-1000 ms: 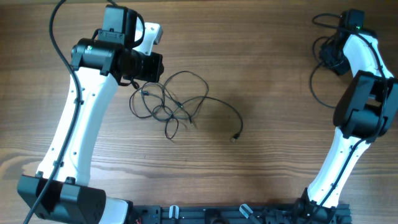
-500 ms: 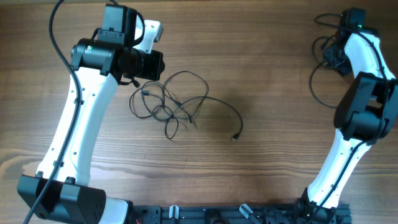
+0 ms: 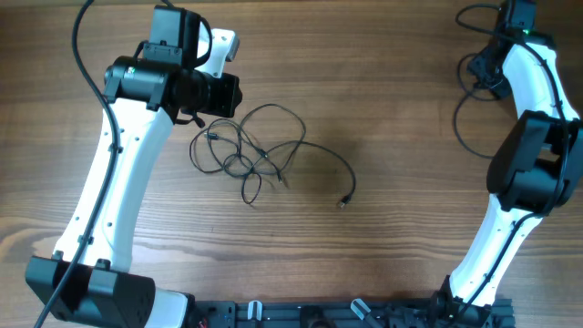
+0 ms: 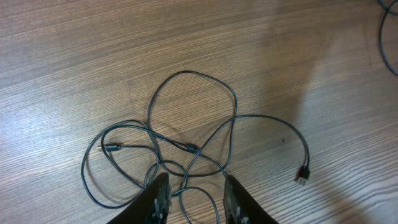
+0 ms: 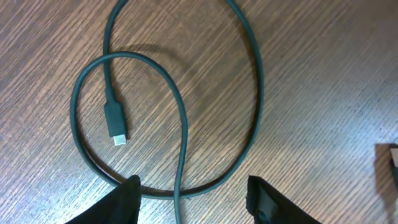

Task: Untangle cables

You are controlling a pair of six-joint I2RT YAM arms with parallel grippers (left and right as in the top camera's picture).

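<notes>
Overhead: the cables [image 3: 255, 155] lie knotted on the counter [image 3: 383, 255] just beside the left arm [image 3: 118, 182], while one cord [image 3: 466, 100] loops well apart at the far right, so the task looks only partly done.

Left wrist: the left end effector [image 4: 196, 200] hovers part-open over the tangle's strands, gripping nothing.

Right wrist: the right end effector [image 5: 196, 202] stands wide and empty above the lone cord, near its plug [image 5: 115, 121]. No writing is readable.

Open table [image 3: 401, 182] beyond the cables [image 4: 191, 148], left arm [image 3: 127, 182] apparently overhanging
</notes>
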